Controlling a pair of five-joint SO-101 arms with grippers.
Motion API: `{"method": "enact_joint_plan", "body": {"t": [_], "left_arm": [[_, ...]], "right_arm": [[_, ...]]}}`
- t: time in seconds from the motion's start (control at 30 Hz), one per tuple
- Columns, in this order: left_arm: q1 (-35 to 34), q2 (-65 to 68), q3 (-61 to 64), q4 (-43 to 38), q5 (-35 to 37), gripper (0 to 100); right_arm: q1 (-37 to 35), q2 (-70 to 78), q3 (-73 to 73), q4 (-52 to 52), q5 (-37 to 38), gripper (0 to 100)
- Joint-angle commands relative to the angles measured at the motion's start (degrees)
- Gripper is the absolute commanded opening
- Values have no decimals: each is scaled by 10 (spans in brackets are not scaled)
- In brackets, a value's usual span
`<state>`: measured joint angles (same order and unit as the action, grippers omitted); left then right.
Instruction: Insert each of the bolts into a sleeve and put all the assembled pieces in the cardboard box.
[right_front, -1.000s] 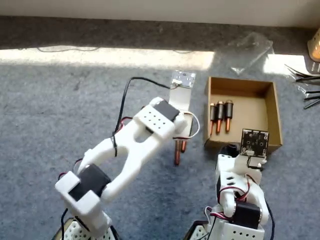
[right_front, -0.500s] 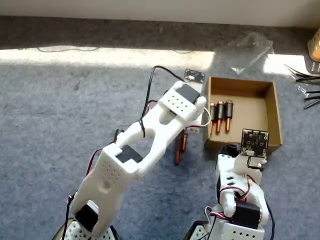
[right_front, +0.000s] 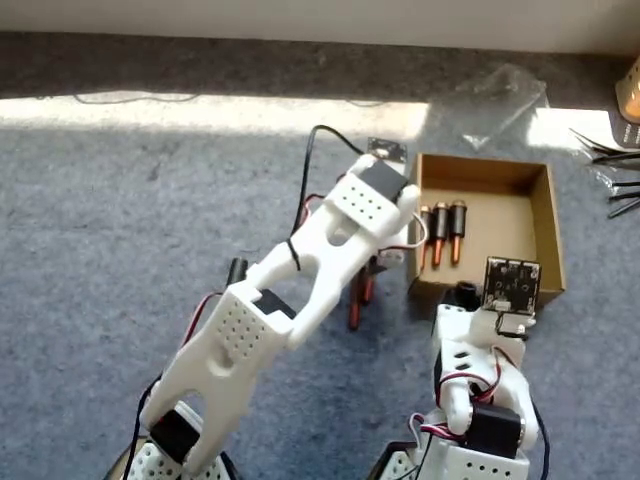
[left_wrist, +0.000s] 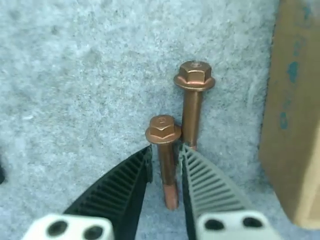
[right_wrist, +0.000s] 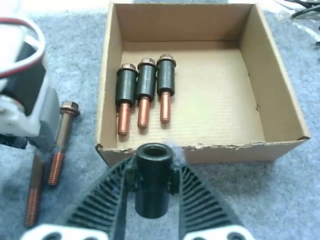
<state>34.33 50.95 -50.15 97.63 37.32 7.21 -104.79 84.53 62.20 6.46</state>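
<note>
Overhead, the left arm (right_front: 300, 290) stretches far beside the cardboard box (right_front: 483, 162), covering its own jaws. Its wrist view shows the left gripper (left_wrist: 165, 149) slightly spread astride one bolt (left_wrist: 162, 131) on the carpet (left_wrist: 75, 75), with a second bolt (left_wrist: 193, 100) alongside. The right gripper (right_wrist: 154, 169) pinches a sleeve (right_wrist: 154, 187) upright, near the box.

Cardboard box (right_wrist: 280, 90), open top, holds 3 copper bolts in black sleeves (right_wrist: 146, 80), side by side. 2 bare bolts (left_wrist: 194, 100) lie parallel on carpet (left_wrist: 75, 75) just beside box, one bolt (left_wrist: 166, 150) betw. left jaws. Spare black sleeve (right_wrist: 154, 180) upright in right jaws, near box front.
</note>
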Motion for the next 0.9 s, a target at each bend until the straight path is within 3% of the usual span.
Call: {"method": "enact_joint_plan", "body": {"t": [0.0,0.17,0.77,0.87], "left_arm": [[5,-9,-24,8,6,98],[7,26,-18,5,60,101],[1,56,-22,5,62,98],[0,56,-13,4,59,59]], "right_arm": [[7,-5,-2,-22,8,5],[7,-5,-2,-22,8,5],[27,-5,-2,-23,5,5],[27,-5,-2,-23,5,5]]}}
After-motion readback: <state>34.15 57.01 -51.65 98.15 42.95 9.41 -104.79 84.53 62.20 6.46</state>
